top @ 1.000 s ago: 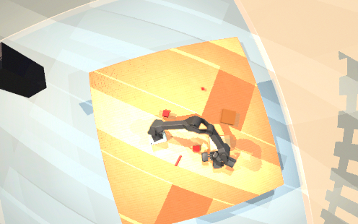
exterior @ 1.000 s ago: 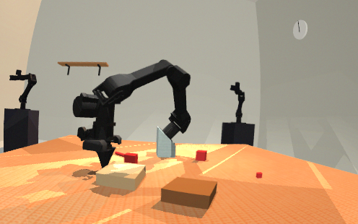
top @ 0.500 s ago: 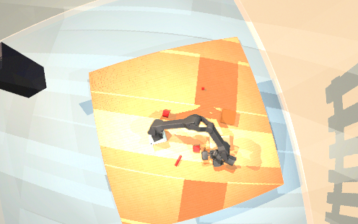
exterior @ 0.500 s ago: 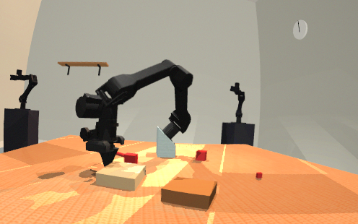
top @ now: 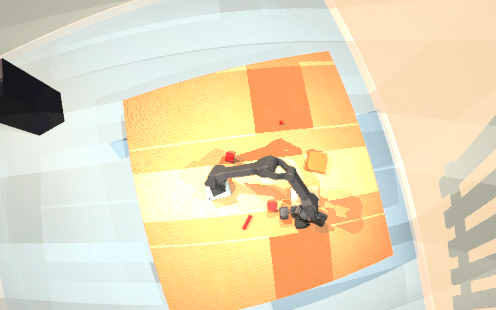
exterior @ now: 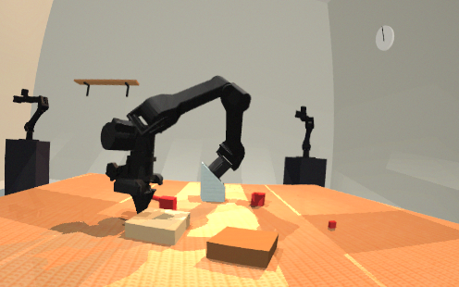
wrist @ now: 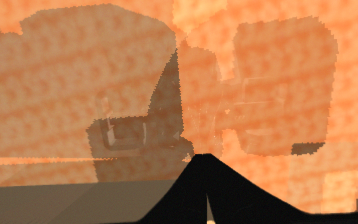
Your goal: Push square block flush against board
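A flat cream square block [exterior: 156, 226] lies on the orange table and is hidden under the arm in the overhead view. In the wrist view its shadowed top [wrist: 70, 200] fills the lower left. A thin red board [top: 247, 222] lies flat some way beyond it. A red block [top: 272, 205] [exterior: 167, 202] sits between the two. My gripper [top: 303, 219] [exterior: 141, 210] [wrist: 202, 161] is shut on nothing. It points straight down, with its tip at the cream block's far left edge, close to the table top.
A flat orange-brown block [top: 317, 161] [exterior: 242, 245] lies near the cream block. A red cube [top: 229, 156] [exterior: 258, 199] sits by the arm's base [top: 219, 194] [exterior: 212, 189]. A tiny red cube [top: 281, 122] [exterior: 331, 224] lies farther off. Black stands [exterior: 27, 162] [exterior: 304, 171] with small robot arms on them flank the table.
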{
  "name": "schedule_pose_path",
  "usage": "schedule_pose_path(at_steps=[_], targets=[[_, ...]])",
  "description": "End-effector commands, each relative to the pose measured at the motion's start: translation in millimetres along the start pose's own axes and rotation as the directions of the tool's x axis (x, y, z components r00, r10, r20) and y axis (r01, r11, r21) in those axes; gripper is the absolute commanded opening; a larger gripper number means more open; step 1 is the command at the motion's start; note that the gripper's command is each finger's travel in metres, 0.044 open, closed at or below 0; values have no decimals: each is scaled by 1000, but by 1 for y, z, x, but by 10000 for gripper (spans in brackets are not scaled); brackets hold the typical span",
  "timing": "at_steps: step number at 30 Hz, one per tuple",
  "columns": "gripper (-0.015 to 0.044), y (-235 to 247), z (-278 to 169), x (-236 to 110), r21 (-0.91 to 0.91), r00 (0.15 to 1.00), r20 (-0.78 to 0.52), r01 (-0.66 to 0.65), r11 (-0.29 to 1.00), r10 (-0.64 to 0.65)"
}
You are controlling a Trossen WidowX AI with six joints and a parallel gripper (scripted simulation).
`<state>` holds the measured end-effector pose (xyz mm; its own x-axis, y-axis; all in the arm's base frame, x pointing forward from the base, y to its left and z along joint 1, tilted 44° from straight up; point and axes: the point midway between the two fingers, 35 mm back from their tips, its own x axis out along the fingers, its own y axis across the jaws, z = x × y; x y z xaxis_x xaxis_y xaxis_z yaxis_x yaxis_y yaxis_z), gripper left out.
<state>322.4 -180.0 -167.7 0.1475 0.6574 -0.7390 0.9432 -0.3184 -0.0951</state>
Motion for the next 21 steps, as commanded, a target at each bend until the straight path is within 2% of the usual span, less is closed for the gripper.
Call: schedule_pose_path(at_steps=[1, 21], targets=[[0, 1, -6, 0, 1, 1000, -4, -3, 1000, 3], [0, 3, -21, -1, 1, 1000, -4, -2, 1000, 2]])
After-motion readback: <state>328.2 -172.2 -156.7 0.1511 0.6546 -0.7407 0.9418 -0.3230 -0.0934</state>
